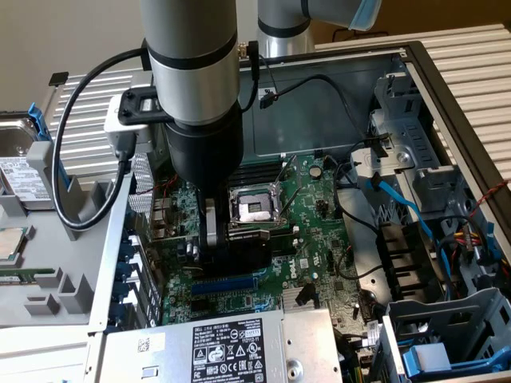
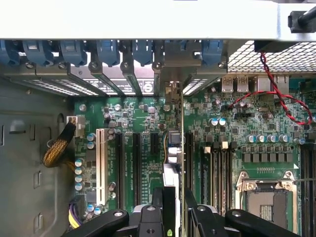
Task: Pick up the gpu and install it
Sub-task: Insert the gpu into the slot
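My hand (image 2: 173,198) is clamped on the gpu (image 2: 174,150). My wrist view shows its thin edge over the motherboard (image 2: 232,133), near the case wall (image 2: 44,81). The exterior view shows open room above the motherboard.

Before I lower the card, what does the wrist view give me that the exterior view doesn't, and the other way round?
Wrist view adds: the gpu edge-on in the shut gripper, over the row of black expansion slots beside a white slot, plus the blue retention clips. Exterior view adds: the power supply, the blue cables and the arm. Both share the green motherboard and the CPU socket.
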`<state>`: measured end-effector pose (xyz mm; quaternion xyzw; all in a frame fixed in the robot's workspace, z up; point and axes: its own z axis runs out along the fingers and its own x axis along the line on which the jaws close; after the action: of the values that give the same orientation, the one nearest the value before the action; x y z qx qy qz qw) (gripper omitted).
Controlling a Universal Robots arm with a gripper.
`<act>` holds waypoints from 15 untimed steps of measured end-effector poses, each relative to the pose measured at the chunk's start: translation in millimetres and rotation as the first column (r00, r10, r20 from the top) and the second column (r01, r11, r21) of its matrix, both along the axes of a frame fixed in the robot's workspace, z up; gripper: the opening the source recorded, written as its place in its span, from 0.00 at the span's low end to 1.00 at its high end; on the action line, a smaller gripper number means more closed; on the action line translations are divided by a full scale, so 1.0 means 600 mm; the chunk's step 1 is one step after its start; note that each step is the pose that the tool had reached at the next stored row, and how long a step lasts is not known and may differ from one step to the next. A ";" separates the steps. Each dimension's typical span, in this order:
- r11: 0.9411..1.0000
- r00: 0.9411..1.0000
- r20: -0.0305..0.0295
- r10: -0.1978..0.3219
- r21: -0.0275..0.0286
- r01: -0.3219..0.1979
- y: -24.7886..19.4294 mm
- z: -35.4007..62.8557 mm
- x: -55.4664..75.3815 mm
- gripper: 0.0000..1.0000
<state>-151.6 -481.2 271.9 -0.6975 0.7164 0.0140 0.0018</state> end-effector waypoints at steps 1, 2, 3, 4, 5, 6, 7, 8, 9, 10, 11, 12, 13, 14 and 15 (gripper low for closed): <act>1.000 1.000 0.000 0.000 0.000 0.000 0.0000 0.000 0.000 0.27; 1.000 1.000 0.000 0.000 0.000 0.000 0.0000 0.000 0.000 0.27; 1.000 1.000 0.000 0.000 0.000 0.000 0.0000 0.000 0.000 0.27; 1.000 1.000 0.000 0.000 0.000 0.000 0.0001 -0.001 0.000 0.27; 1.000 1.000 0.000 0.000 0.000 0.000 0.0003 -0.001 0.000 0.27; 1.000 1.000 0.000 0.000 0.000 0.000 0.0004 -0.001 0.000 0.27; 1.000 1.000 0.000 0.000 0.000 0.000 0.0004 -0.002 0.000 0.27; 1.000 1.000 0.000 0.000 0.000 0.000 0.0004 -0.002 0.000 0.27; 1.000 1.000 0.000 0.000 0.000 0.000 0.0004 -0.002 0.000 0.27; 1.000 1.000 0.000 0.000 0.000 0.000 0.0004 -0.002 0.000 0.27; 1.000 1.000 0.000 0.000 0.000 0.000 0.0004 -0.003 0.000 0.27; 1.000 1.000 0.000 0.000 0.000 0.000 0.0004 -0.003 0.000 0.27; 1.000 1.000 0.000 0.000 0.000 0.000 0.0005 -0.004 0.000 0.27; 1.000 1.000 0.000 0.000 0.000 0.000 0.0005 -0.005 0.000 0.27; 1.000 1.000 0.000 0.000 0.000 0.000 0.0004 -0.005 0.000 0.27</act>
<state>-151.8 -481.0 269.1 -0.6975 0.7164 0.0140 0.0016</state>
